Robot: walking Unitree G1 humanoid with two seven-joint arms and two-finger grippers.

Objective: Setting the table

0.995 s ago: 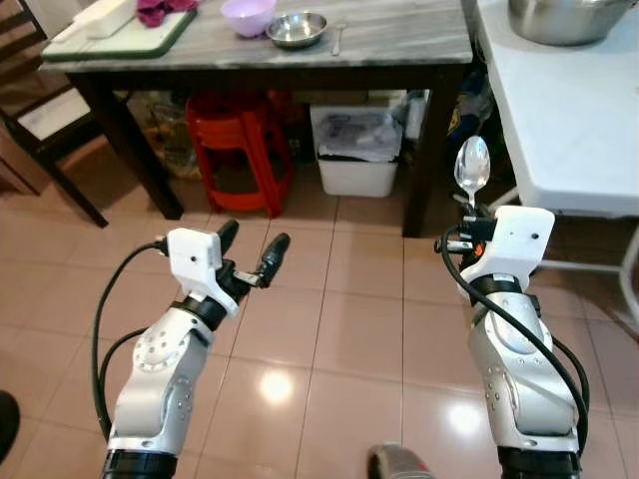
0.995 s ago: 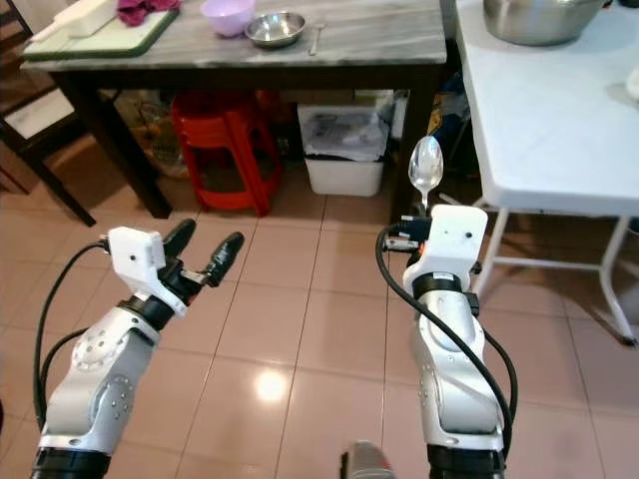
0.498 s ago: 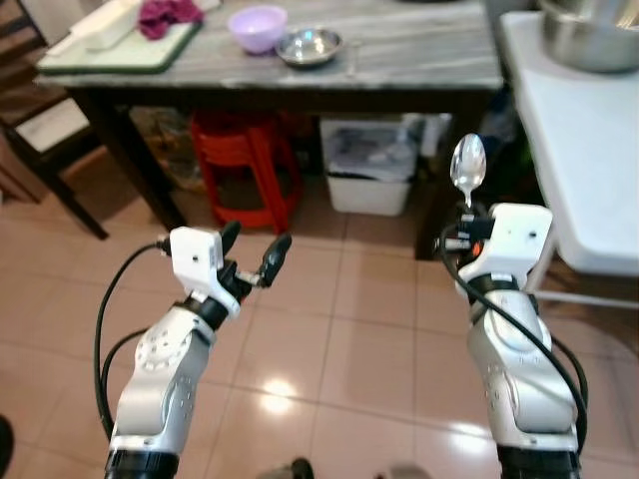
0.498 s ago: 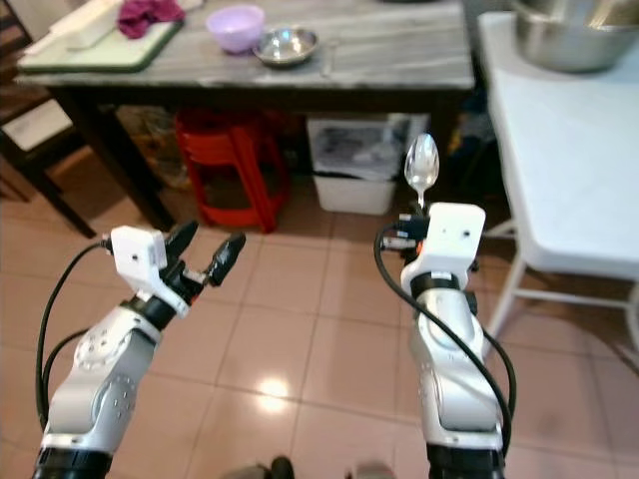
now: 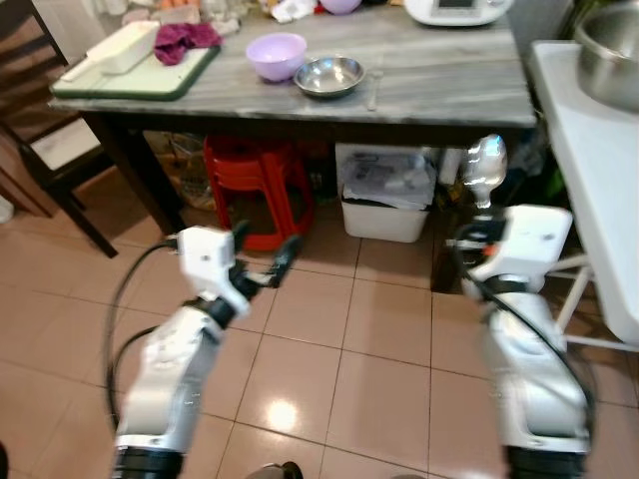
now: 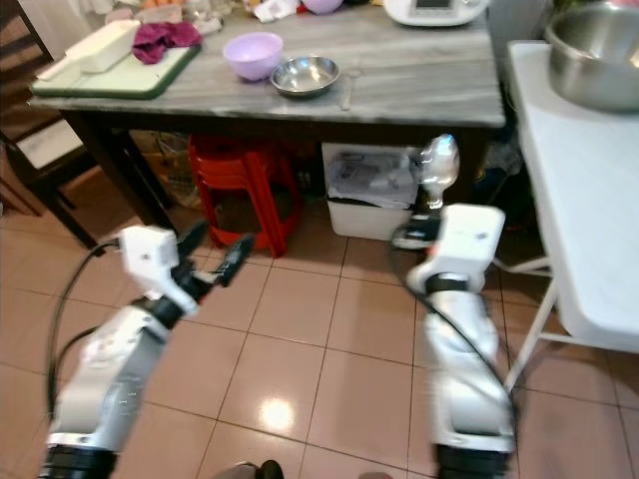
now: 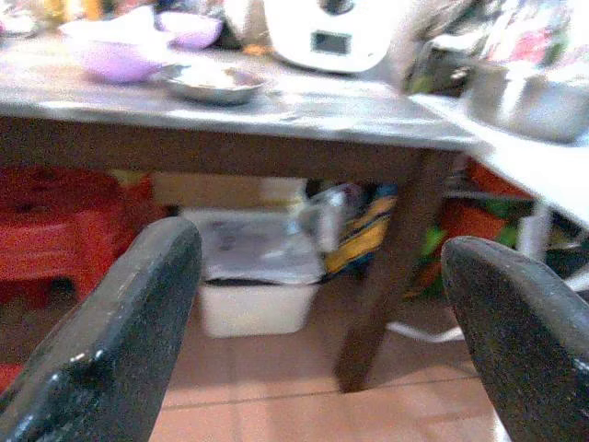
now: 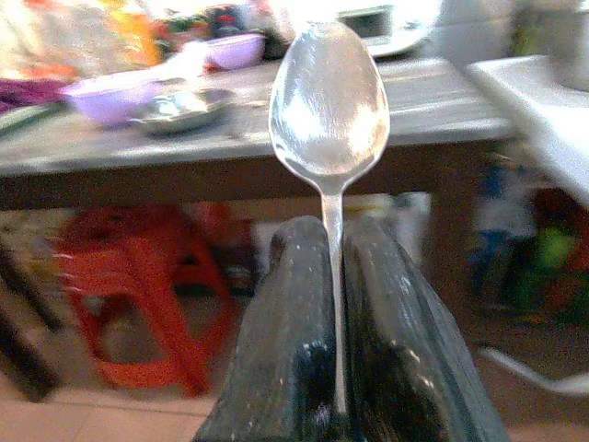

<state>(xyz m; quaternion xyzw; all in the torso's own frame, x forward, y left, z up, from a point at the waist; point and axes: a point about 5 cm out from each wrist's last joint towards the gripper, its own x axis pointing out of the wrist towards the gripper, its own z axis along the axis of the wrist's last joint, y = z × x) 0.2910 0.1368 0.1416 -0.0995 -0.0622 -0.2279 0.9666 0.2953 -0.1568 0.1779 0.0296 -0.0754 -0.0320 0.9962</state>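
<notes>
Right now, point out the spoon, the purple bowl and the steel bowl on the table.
spoon [image 8: 329,101], right wrist view, on its bowl above the shut fingers.
purple bowl [image 5: 276,55], left eye view, on its outer wall.
steel bowl [image 5: 328,76], left eye view, on its inside.

We see both arms smeared by motion blur, the right hand [image 5: 483,212] worst, so the spoon [image 5: 484,168] it carries upright shows a soft bowl and its handle is lost between the fingers [image 8: 285,313]. On the right, a metal basin [image 5: 605,52] and the white counter [image 5: 599,190] are cut by the edge. At the far end of the grey counter [image 5: 439,85], a white appliance [image 5: 457,10] is cropped, and the small things beside it are too blurred to name.
</notes>
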